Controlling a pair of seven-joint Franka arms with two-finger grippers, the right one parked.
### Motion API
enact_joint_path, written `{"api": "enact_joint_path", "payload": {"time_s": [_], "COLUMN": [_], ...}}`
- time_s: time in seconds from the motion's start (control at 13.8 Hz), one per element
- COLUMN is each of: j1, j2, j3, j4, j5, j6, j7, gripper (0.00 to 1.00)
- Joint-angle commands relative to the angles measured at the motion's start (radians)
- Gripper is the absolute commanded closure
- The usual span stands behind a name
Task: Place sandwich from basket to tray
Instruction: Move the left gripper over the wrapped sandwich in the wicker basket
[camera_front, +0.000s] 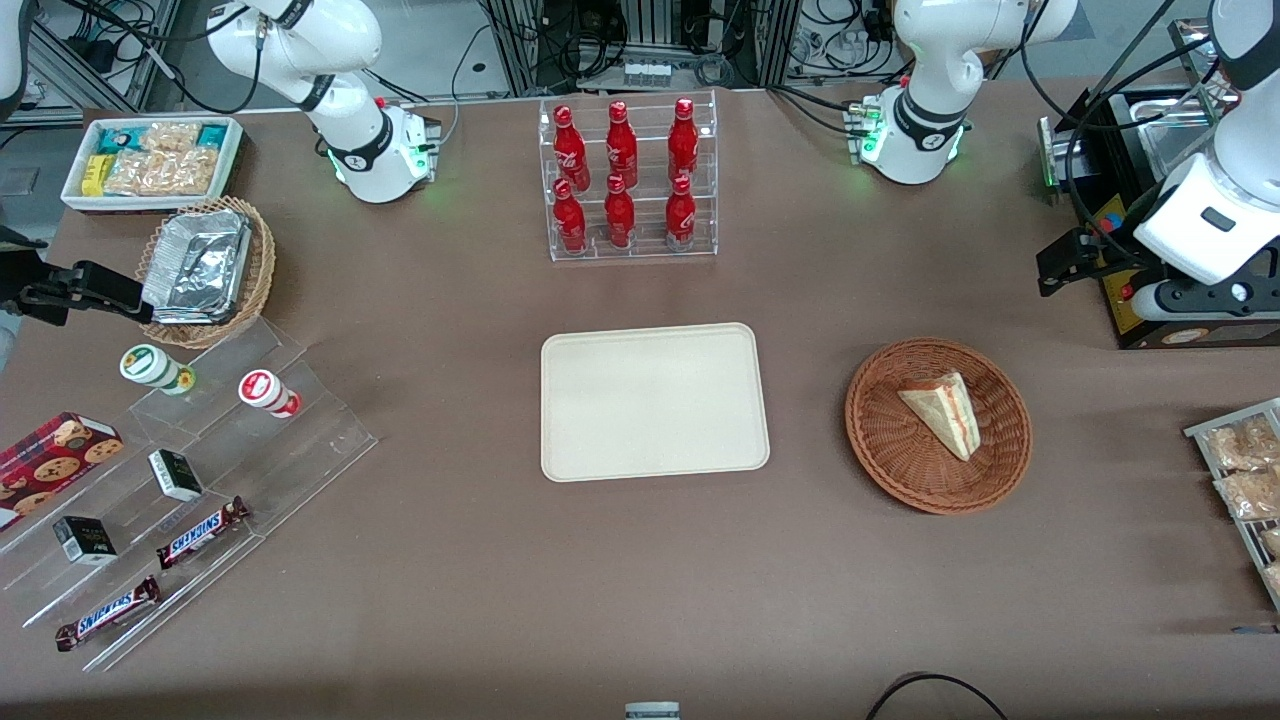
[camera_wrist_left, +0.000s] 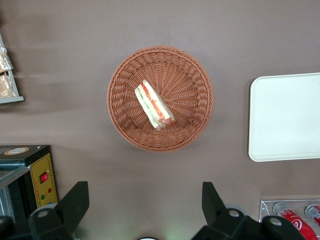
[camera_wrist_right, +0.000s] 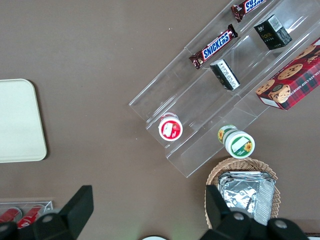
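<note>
Left arm's black two-finger gripper (camera_wrist_left: 142, 205) hangs high above the table, fingers spread wide, holding nothing. It sits farther from the front camera than the round reddish-brown wicker basket (camera_front: 885, 445), toward the working arm's end. Bare brown tablecloth (camera_front: 800, 560) all round the basket; open strip between it and the flat cream rectangular tray (camera_front: 655, 400), tray surface bare. Triangular clear-wrapped sandwich (camera_front: 944, 411) lies in the basket, just off centre, clear of the rim. White bread, red-orange and green filling on the edge. Long axis diagonal; its narrow tip points toward the front camera and slightly away from the tray.
</note>
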Motion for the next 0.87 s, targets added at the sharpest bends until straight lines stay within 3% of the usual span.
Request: {"api": "enact_joint_path", "payload": {"time_s": [0.0,0.43,0.8], "j1": [0.009,0.009,0.027], "j2": [0.002,0.051,0.048], "j3": [-0.003,-0.001,-0.001], "j4": [0.010,-0.040,-0.268], "j5": [0.009,0.017,0.026], "j6": [-0.018,0.046,0.305], "j7": [0.020,0.019,-0.096], "gripper": [0.00,0.00,0.00]}}
